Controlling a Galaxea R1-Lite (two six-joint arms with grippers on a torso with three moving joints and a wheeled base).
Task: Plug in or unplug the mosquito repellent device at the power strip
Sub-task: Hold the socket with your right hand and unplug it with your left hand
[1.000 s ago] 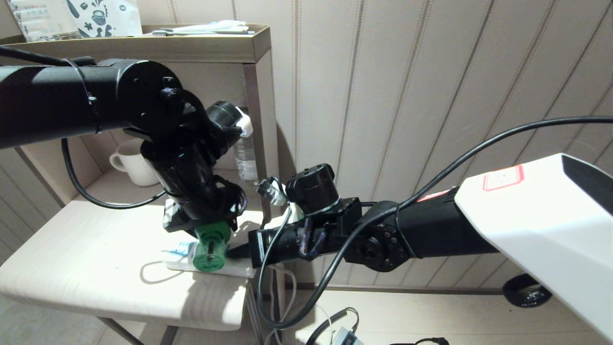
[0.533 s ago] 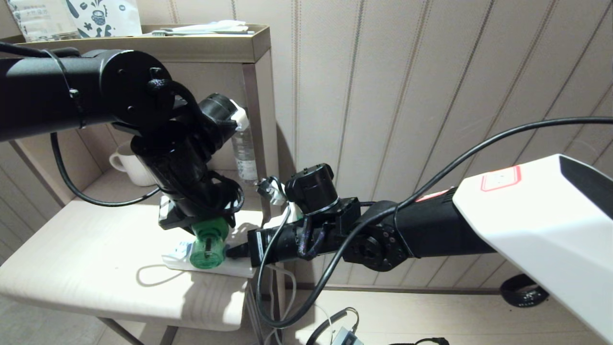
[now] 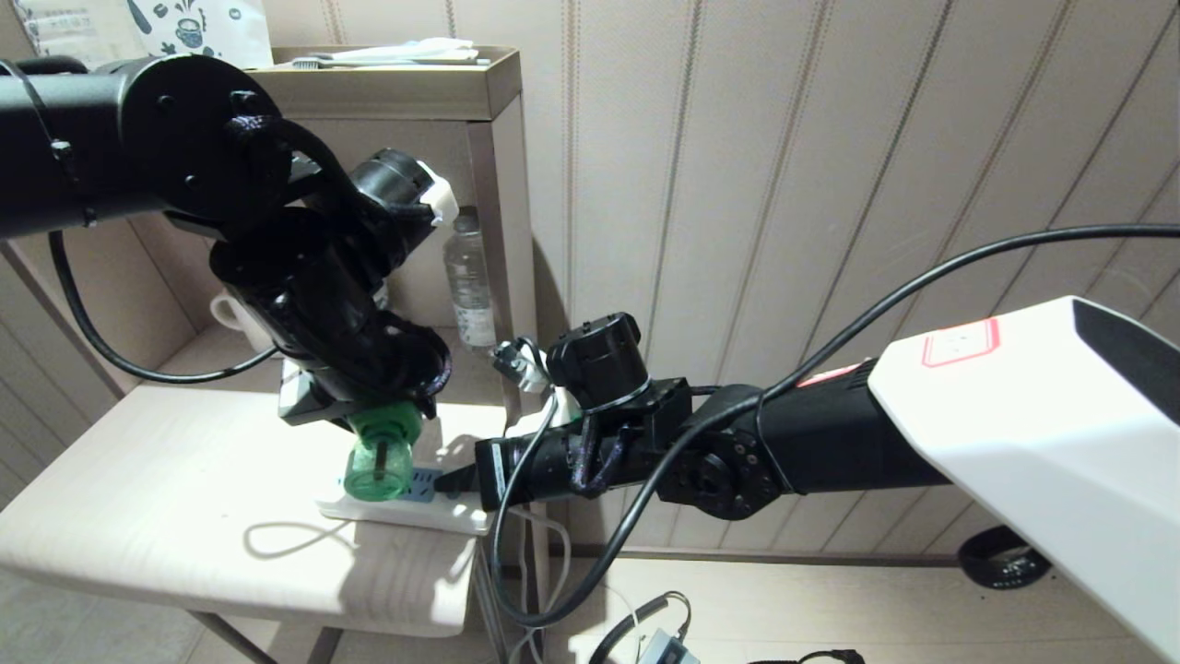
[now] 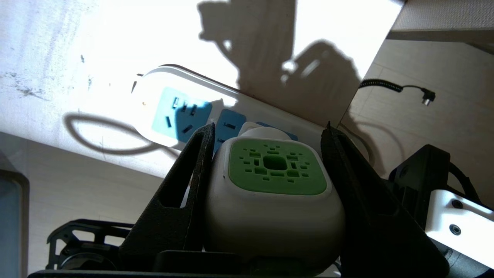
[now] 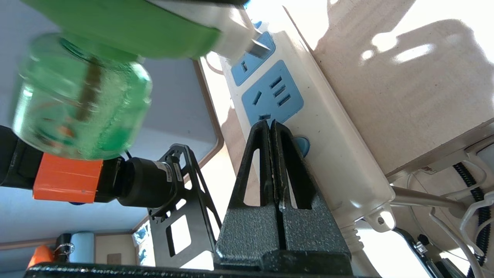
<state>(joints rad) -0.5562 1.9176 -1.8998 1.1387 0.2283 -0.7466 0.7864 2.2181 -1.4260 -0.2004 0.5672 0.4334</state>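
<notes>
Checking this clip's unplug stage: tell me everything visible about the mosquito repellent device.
The mosquito repellent device has a rounded white plastic head with a green perforated vent panel and a translucent green bottle with a dark wick inside. The left gripper is shut on the head's sides. It hangs tilted over the power strip on the pale table; its metal prongs show bare above a blue socket, so it looks unplugged.

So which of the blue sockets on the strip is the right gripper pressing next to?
The right gripper, shut, presses on the power strip beside the socket nearest the cord end; the other sockets lie farther along, toward the mosquito repellent device held by the left gripper.
</notes>
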